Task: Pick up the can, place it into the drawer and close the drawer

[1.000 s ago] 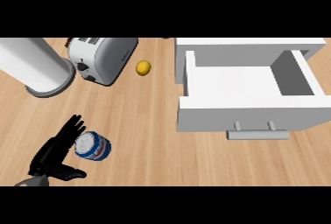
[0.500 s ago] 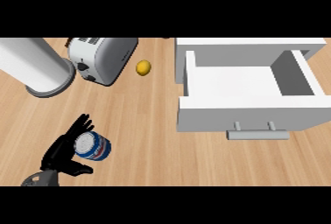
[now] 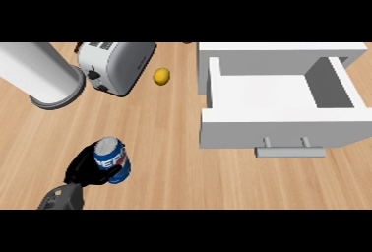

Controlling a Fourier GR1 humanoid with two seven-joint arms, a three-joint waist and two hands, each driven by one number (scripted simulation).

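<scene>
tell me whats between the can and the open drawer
Nothing: in the head view only bare wooden counter separates the can, held by the left hand, from the drawer.

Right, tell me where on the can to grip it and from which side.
Grip the can round its blue side wall, about mid-height, coming from its left. It stands roughly upright, so the round wall suits curled fingers, and the left hand is already wrapped there. The silver top offers no hold.
</scene>
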